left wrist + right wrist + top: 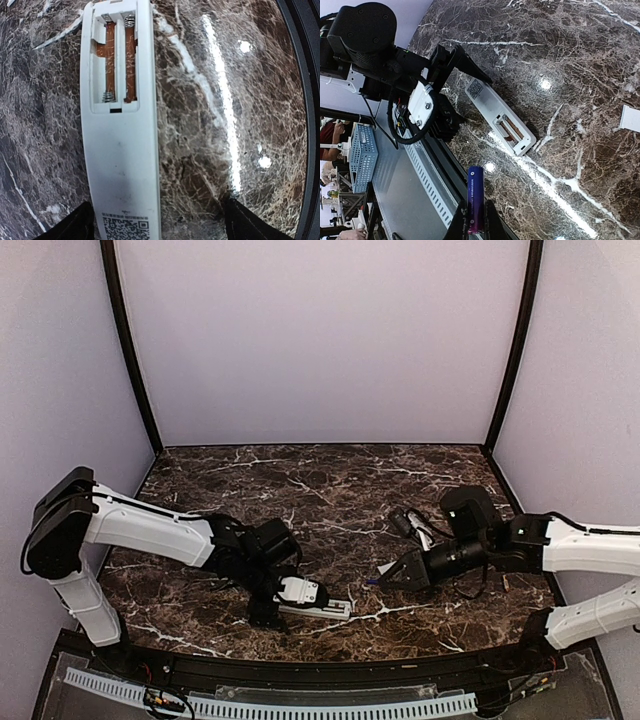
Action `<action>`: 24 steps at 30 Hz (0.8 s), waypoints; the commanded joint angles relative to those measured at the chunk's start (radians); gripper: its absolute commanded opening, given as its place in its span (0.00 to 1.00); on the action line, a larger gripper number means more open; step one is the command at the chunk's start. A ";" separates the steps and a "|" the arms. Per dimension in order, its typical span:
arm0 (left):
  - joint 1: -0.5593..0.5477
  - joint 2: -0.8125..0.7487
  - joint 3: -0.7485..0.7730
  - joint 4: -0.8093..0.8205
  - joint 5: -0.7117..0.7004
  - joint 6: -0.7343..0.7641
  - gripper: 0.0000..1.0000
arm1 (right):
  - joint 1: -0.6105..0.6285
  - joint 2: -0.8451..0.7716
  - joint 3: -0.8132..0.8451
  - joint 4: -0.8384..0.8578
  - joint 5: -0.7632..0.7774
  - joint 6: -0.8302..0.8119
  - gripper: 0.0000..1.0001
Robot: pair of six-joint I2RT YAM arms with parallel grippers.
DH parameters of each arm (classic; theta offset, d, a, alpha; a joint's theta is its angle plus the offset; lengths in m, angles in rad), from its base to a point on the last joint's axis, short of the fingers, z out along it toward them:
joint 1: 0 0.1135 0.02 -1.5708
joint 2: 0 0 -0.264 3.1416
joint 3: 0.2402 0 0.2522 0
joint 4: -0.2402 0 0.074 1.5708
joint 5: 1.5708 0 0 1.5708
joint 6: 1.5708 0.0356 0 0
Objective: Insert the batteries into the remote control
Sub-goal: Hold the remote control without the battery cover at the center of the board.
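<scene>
Currently the remote control (120,160) lies label side up on the glossy marbled worktop (330,490), at its near edge and left of centre (the cover is off). That leaves both copper-backed slots (120,60) and their coil springs (129,21) facing up, empty. Our left fingers (80,225) stand spread either side of its smooth white label end, gripping nothing, probably ready to steady it. Off to the right, our right fingers (456,227) pinch one slim purplish battery (475,200) by its end, the free length aimed at the remote for loading.

Remote control (120,165) lies back-up on the marble table (210,125), open battery bay (116,62) at twelve o'clock, QR label (125,227) at six
</scene>
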 commanded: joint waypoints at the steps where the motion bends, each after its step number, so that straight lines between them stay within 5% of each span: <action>1: -0.007 0.032 0.040 -0.091 0.004 -0.077 0.88 | -0.011 0.026 -0.014 0.072 -0.047 -0.005 0.00; 12: -0.017 0.067 0.035 -0.050 0.034 -0.152 0.72 | -0.042 0.119 0.032 0.081 -0.044 -0.029 0.00; 24: -0.027 0.052 0.009 -0.012 0.001 -0.178 0.70 | -0.106 0.312 0.157 0.030 -0.164 -0.140 0.00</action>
